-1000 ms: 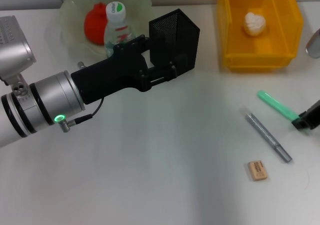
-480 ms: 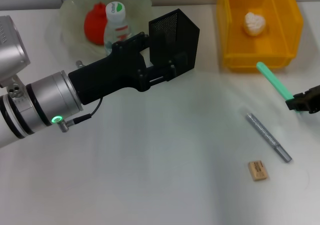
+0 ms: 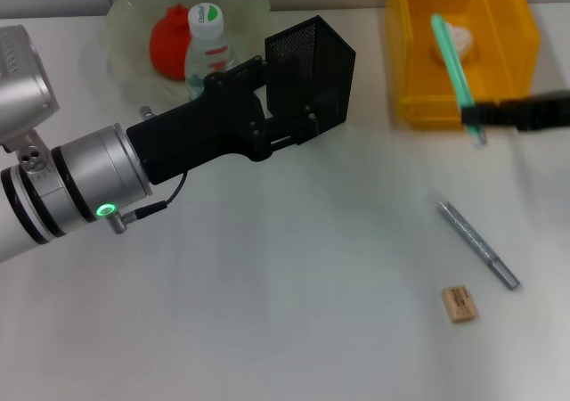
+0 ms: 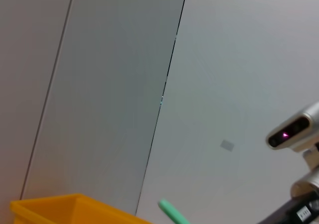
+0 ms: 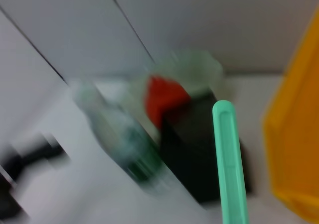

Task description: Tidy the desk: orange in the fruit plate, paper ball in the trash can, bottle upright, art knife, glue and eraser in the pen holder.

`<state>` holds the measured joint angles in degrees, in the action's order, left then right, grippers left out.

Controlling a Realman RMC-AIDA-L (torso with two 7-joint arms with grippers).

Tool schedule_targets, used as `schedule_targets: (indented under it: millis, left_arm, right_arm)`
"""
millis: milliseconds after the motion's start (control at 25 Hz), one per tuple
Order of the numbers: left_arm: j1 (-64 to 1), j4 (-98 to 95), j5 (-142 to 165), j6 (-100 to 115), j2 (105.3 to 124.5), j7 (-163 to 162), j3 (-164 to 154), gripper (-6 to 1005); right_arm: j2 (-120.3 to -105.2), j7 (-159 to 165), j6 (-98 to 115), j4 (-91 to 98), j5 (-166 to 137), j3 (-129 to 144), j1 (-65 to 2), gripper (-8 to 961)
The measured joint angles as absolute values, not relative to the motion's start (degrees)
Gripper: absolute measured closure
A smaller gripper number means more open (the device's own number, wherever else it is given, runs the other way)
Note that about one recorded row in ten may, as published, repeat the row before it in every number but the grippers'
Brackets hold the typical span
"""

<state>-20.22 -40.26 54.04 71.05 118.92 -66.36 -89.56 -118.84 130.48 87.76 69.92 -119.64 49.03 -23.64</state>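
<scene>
My right gripper [image 3: 478, 116] is shut on the green glue pen [image 3: 450, 58] and holds it in the air in front of the yellow bin, tilted up; the pen also shows in the right wrist view [image 5: 229, 169]. My left gripper [image 3: 298, 129] is open above the black mesh pen holder [image 3: 312, 58], which stands upright. The grey art knife [image 3: 476, 243] and the tan eraser [image 3: 459, 303] lie on the table at the right. The reddish orange [image 3: 167, 45] sits in the clear fruit plate [image 3: 125, 13]. The bottle [image 3: 207, 49] stands upright by it.
The yellow trash bin [image 3: 525, 36] stands at the back right with the white paper ball [image 3: 456, 45] inside. The left arm's silver forearm [image 3: 80, 183] crosses the left of the table. The white table [image 3: 294, 285] spreads in front.
My right gripper has lifted the green glue pen off the table and carried it up and to the left, over the bin's front. The left arm has stayed above the pen holder.
</scene>
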Motion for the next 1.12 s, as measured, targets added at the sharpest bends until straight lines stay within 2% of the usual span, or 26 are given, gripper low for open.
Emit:
schedule_targets:
  millis: [120,160,200,360,440,560,880,1120]
  left_arm:
    - [-20.29,-40.34,54.04,71.30,118.81,-66.70,-89.56,230]
    - [-20.27,-40.55,54.04,71.57,118.72,-66.72,-89.28,230]
    - [-20.27,-40.55,54.04,71.57,118.72,-66.72,-89.28,230]
    - [-20.18,-40.25,54.04,72.16,118.70,-66.40,-88.03,230]
    - [-20.17,-40.25,54.04,72.25,118.73,-66.36,-88.03,230]
    - [-20.20,-40.25,54.04,73.25,118.77,-66.32,-87.99,230]
    - [-19.94,-40.26,54.06,73.99,118.67,-66.11,-86.58,229]
    - [-20.02,-39.81,54.05,74.01,118.67,-66.10,-86.57,229]
  right_arm:
    - [-117.42,132.65,89.05,63.71,-116.45,45.98,-26.99,780]
    - [-115.93,134.77,89.78,60.31,-115.95,45.09,-29.20,780]
    - [-115.93,134.77,89.78,60.31,-115.95,45.09,-29.20,780]
    - [-113.08,138.05,90.96,52.25,-111.01,44.14,-34.15,780]
    - [-112.76,138.07,91.05,50.50,-109.69,44.08,-34.85,780]
    - [-111.24,137.75,90.88,41.06,-103.37,43.91,-38.03,780]
    - [-110.93,137.95,88.61,37.00,-102.05,43.25,-39.21,780]
    - [-112.18,136.34,87.25,32.21,-98.82,41.76,-39.28,780]
